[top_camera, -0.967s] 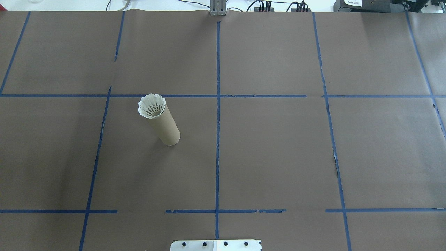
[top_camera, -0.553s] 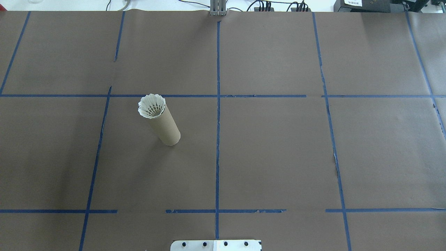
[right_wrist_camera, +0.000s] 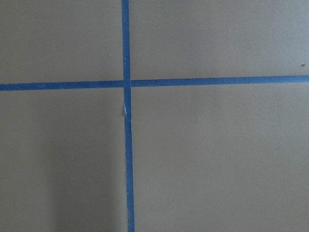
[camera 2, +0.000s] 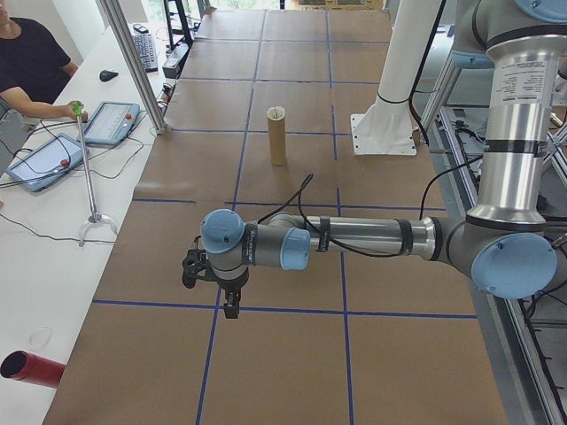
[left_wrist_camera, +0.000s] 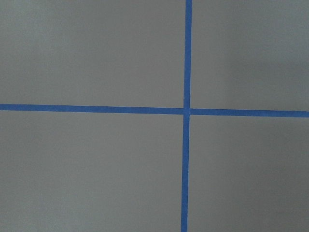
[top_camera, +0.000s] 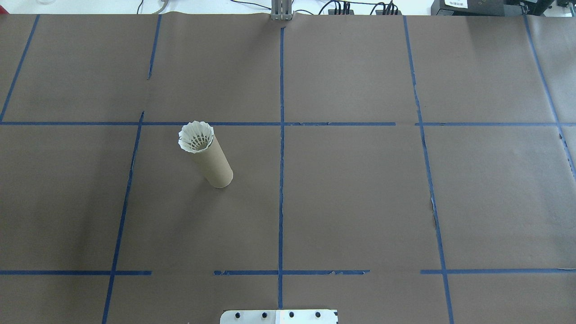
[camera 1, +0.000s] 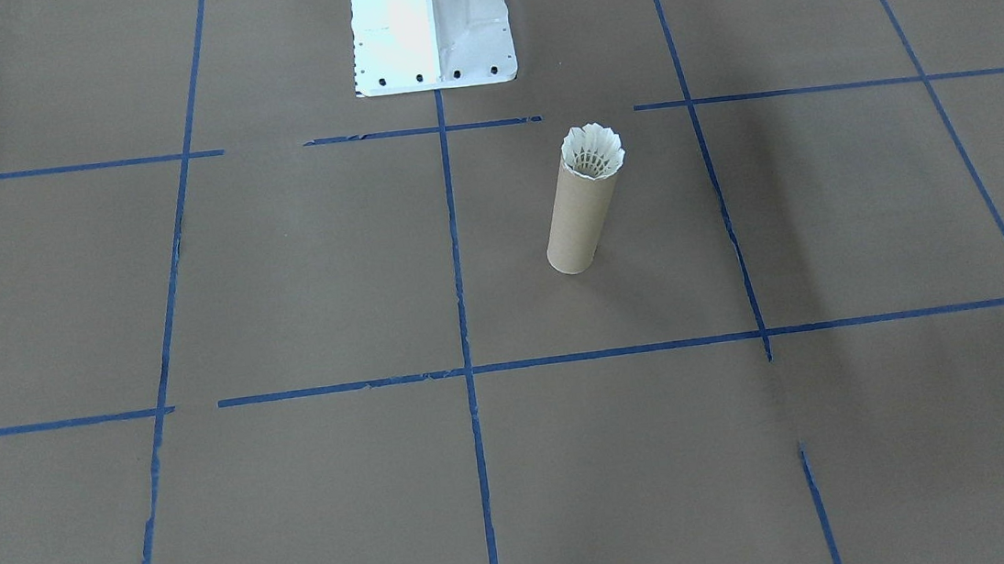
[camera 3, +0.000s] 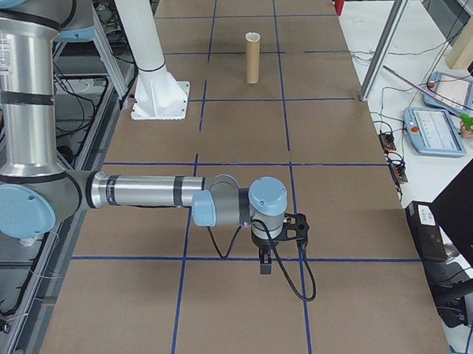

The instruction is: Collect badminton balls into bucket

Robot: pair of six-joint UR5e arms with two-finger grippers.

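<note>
Shuttlecock, white pleated feathers, in upright brown cardboard tube

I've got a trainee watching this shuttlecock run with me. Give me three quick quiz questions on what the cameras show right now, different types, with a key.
1. True or false: the shuttlecock lies loose on the table paper, apart from the cardboard tube.
2. Multiple choice: the tube is A) lying on its side, B) standing upright, C) held by a gripper.
3. Fill in: in the side views, the left gripper and the right gripper each hang over a ____ of blue tape lines, far from the tube.

Key:
1. False; it sits in the tube's top opening, feather skirt showing above the rim.
2. B
3. crossing
</note>
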